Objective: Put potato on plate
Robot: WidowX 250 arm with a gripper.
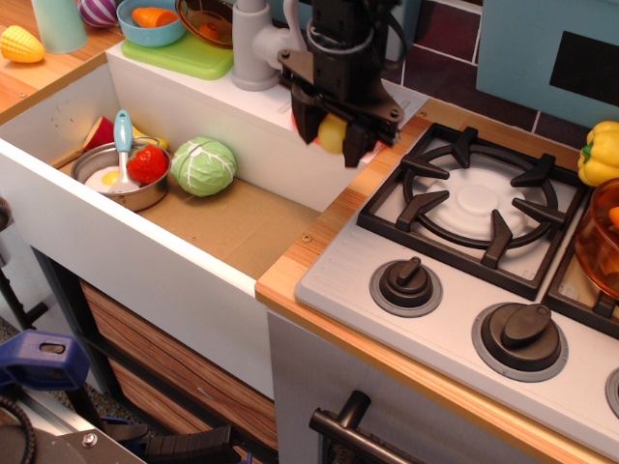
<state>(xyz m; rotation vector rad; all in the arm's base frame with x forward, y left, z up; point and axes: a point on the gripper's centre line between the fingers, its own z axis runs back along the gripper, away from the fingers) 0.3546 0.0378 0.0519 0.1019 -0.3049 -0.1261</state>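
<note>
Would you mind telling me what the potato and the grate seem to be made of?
Potato: probably smooth plastic, with an even yellow colour and a soft sheen, held in the pincer. Grate: matte black, likely moulded plastic, though painted metal cannot be ruled out.

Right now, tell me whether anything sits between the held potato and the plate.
Nothing visible does. The gripper holds the potato in front of the plate, whose red edge shows just behind the gripper. The gripper hides most of the plate, so its surface can't be checked.
</note>
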